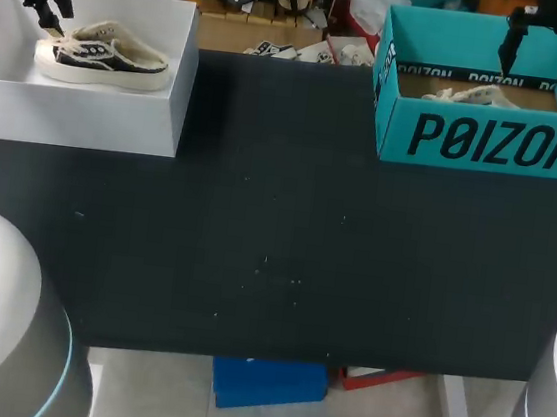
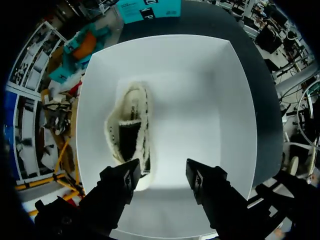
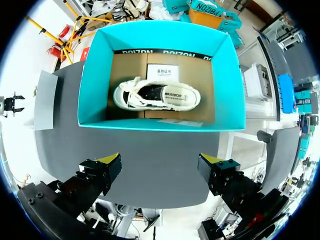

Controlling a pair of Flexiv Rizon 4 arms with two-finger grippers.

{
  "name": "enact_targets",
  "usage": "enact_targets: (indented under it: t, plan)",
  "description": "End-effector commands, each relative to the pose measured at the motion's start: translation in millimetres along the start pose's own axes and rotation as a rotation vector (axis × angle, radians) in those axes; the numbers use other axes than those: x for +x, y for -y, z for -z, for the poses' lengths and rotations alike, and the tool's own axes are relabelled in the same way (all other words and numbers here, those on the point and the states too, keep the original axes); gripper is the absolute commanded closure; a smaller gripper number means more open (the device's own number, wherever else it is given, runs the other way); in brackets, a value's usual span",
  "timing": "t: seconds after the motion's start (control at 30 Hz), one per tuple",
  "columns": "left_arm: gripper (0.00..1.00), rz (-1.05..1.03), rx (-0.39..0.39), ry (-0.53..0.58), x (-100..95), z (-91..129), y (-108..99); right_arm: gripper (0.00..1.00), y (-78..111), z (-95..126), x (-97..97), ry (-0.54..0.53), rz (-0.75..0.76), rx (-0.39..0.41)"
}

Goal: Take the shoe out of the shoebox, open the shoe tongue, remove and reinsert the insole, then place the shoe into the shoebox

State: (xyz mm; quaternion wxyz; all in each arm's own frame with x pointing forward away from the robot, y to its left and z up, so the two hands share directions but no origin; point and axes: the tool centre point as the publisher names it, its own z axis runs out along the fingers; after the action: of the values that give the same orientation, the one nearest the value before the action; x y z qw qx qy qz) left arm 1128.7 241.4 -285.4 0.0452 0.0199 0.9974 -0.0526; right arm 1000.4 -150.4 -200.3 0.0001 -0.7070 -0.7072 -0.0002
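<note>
Probably light and soft-sided, the cream-and-black fabric sneaker (image 2: 132, 125) lies in the white cardboard shoebox (image 2: 235, 90) under the released left pincer (image 2: 162, 170); the firm heel rim looks safest. Right pincer (image 3: 160, 160) hangs released too.

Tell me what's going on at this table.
Nothing is held yet. The left gripper hangs open over the white box, close to one end of the black and cream shoe lying inside it. The right gripper hangs open above the teal box, where a second shoe lies on the bottom. Both shoes are in their boxes.
</note>
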Motion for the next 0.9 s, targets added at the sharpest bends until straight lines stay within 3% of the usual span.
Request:
enact_targets:
  t: [0.03,0.23,0.4,0.73,0.9]
  plan:
    - [0.33,-0.005,-0.009,-0.042,-11.2,-14,-1,0.0,0.2,0,0.1,0.0,0.0,0.0]
    - [0.28,-0.014,-0.031,-0.041,-19.1,-26,0,0.0,0.2,0,0.1,0.0,0.0,0.0]
    - [0.35,-0.043,-0.043,-0.044,-23.8,-36,6,0.0,0.2,0,0.1,0.0,0.0,0.0]
    - [0.33,-0.057,-0.041,-0.06,-22.3,-61,19,0.0,0.2,0,0.1,0.0,0.0,0.0]
    - [0.37,-0.056,-0.048,-0.064,-21.7,-72,24,0.0,0.2,0,0.1,0.0,0.0,0.0]
